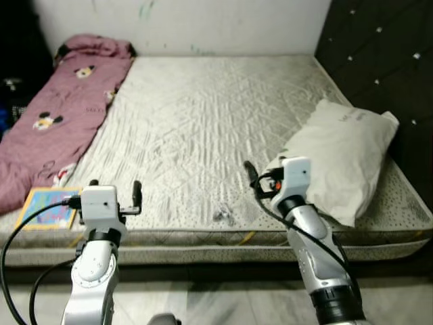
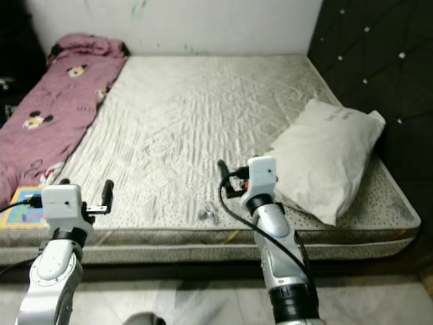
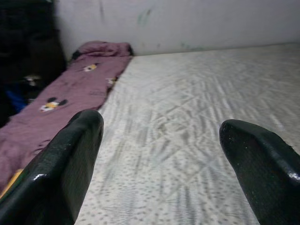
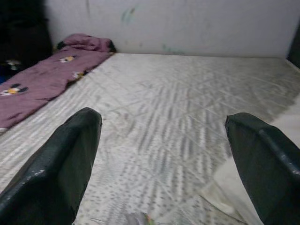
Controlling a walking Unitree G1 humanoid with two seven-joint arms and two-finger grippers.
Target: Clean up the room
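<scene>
We are seeing pink blanket lying along bed's left edge | white pillow resting right | book lying front-left corner

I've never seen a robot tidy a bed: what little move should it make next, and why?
Probably turn its body to the right, toward the pillow, with the arms held still. Its fingers are open, hold nothing, and that pillow lies askew.

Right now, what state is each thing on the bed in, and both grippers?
Left gripper: open, holding nothing, over the bed's near edge.
Right gripper: open, holding nothing, beside the pillow.
Pillow: lying askew near the headboard.
Blanket: crumpled along the mattress's left side.
Book: flat, closed, at the near left corner.
Mattress: bare, no sheet.
</scene>
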